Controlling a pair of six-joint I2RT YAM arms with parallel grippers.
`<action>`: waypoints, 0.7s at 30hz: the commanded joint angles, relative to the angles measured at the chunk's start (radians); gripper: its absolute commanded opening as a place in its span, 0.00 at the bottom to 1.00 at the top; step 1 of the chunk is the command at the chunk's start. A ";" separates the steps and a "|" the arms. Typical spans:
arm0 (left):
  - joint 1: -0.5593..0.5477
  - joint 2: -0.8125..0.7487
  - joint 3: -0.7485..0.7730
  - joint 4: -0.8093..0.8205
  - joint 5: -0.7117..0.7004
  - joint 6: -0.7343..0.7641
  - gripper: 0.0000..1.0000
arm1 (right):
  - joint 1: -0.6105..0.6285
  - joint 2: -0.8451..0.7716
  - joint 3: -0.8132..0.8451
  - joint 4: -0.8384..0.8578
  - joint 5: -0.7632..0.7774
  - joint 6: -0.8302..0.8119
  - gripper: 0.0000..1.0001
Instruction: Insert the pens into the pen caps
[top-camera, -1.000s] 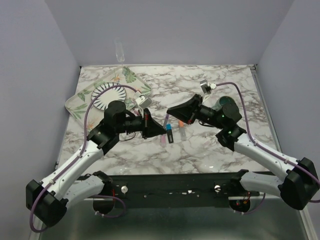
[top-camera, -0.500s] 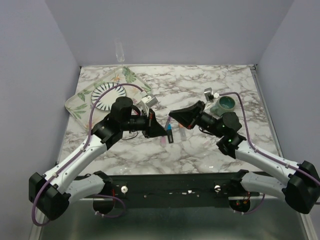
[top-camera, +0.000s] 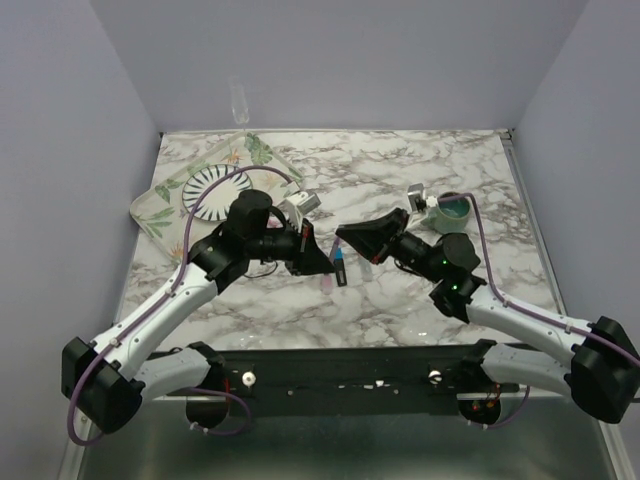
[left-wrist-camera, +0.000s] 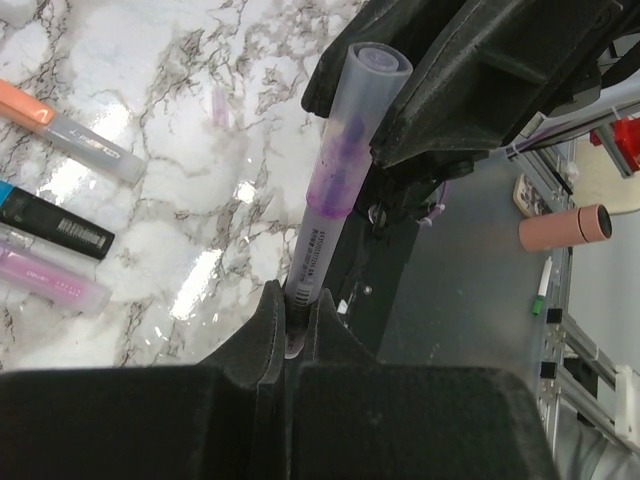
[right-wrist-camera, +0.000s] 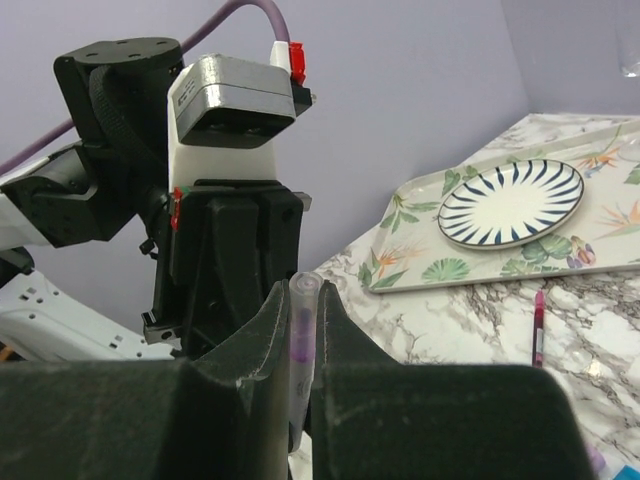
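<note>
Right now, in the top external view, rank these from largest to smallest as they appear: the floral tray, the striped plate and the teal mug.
1. floral tray, the largest.
2. striped plate, lying on the tray and covering only part of it.
3. teal mug, clearly the smallest.

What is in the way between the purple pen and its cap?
Nothing that I can see. The left gripper is shut on the purple pen, the right gripper is shut on the light purple cap, and the pen's tip already shows inside the cap.
</note>
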 joint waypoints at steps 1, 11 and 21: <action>0.052 -0.002 0.173 0.324 -0.210 -0.039 0.00 | 0.115 0.057 -0.082 -0.274 -0.323 -0.002 0.01; 0.074 0.009 0.207 0.306 -0.272 -0.036 0.00 | 0.158 -0.056 -0.125 -0.374 -0.108 0.031 0.01; 0.074 -0.005 0.120 0.372 -0.108 -0.027 0.00 | 0.180 -0.096 -0.026 -0.504 0.006 -0.011 0.01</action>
